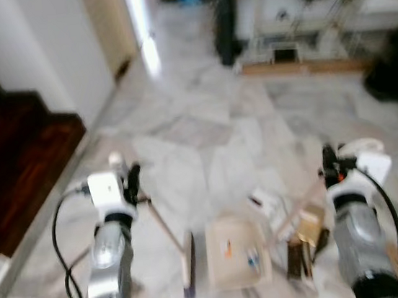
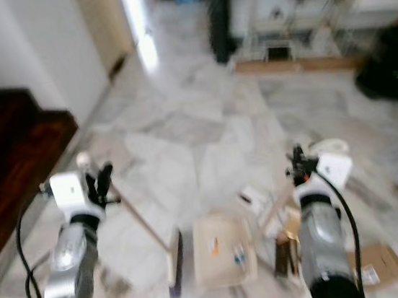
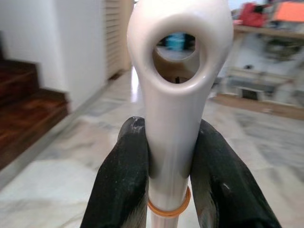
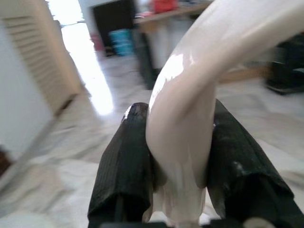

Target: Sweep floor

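Here, two silver arms reach into the lower part of the head views, one at lower left and one at lower right. The left gripper has its two black fingers pressed against the cream broom handle, just below the handle's hanging hole and above one orange ring. From that grip a thin stick slants down toward the bottom centre, ending in one broom head resting on the marble floor. The right gripper pinches the curved cream dustpan handle between its two fingers. One pale dustpan lies on the floor at bottom centre, just right of the broom head, with what look like two or three small scraps, orange and blue, inside it, though the blur makes the count unsure. Several more bits of litter sit right of the pan: one white card and brownish packets. Any writing on them is too blurred to read. Dark wooden stairs fill the left edge, and one wooden shelf unit stands at upper right.
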You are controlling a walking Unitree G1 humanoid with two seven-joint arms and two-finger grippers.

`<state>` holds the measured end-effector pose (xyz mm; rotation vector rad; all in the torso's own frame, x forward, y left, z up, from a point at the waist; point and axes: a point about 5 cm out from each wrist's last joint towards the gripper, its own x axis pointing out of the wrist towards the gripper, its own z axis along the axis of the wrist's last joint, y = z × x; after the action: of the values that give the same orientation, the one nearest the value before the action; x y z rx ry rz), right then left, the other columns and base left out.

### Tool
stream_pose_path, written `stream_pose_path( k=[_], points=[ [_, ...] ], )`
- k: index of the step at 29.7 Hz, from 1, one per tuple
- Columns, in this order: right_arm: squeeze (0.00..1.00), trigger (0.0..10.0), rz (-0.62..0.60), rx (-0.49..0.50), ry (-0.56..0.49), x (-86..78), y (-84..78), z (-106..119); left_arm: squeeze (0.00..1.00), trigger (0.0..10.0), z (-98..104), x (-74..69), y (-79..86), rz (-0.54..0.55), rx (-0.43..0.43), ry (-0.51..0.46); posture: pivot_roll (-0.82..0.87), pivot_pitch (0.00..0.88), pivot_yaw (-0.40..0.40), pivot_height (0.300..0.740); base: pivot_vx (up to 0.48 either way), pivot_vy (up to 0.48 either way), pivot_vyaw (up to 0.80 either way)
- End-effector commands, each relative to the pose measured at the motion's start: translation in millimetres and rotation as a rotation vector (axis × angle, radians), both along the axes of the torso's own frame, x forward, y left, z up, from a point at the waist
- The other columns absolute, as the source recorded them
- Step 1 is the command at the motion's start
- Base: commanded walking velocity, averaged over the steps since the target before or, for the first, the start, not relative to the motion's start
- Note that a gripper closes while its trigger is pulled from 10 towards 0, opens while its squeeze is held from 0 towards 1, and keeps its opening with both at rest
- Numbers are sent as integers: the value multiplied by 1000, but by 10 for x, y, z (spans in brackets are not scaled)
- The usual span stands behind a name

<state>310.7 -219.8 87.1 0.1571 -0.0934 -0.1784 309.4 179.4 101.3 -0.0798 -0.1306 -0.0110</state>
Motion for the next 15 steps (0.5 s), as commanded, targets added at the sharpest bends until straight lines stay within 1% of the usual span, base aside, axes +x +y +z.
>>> stream_pose_path(
  k=[1, 15],
  points=[
    [0, 10000, -12, 7, -60, 38, -48, 135, 0, 10000, 134, 38, -33, -10, 24, -61, 1, 0, 13, 740, 0, 0, 800],
    [0, 10000, -6, 3, -70, 56, -50, 165, 0, 10000, 102, 20, -70, -19, 13, -52, -3, 0, 11, 740, 0, 0, 800]
  ],
)
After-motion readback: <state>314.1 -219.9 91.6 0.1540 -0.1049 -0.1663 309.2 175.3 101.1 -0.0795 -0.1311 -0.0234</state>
